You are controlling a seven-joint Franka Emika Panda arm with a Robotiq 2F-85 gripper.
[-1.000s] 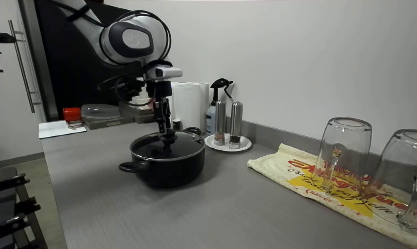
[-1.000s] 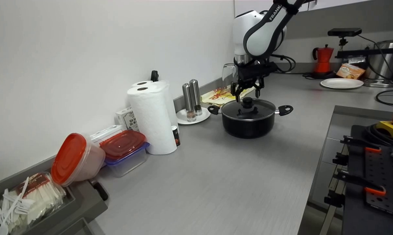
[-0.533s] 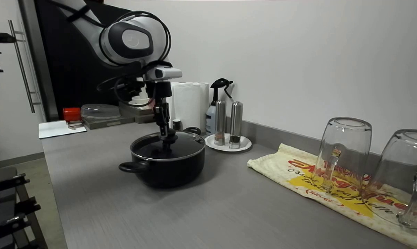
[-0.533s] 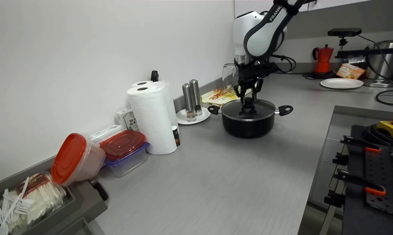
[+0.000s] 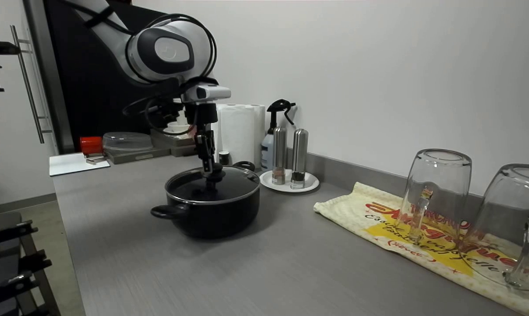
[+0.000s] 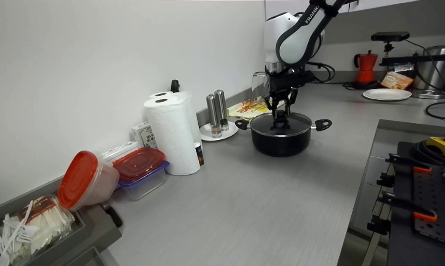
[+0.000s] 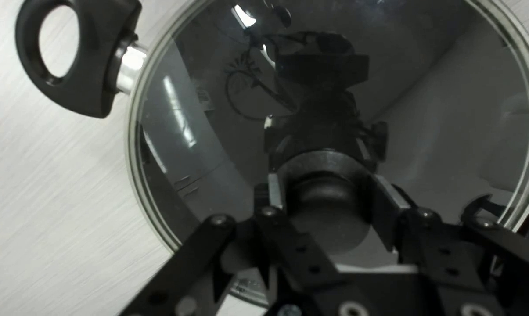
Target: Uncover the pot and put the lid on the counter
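**Knob gripped, pot still covered!**

Left, grey table; then the pot standing on it, lid seated, my jaws clamped on the knob! Grasp done, I'd say; lifting off and setting down remain.

Grey counter carries pot, printed cloth, paper towels, apparently spray bottle.

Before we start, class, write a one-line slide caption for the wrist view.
The hand grips the glass lid by its black knob; a pot handle shows at upper left.
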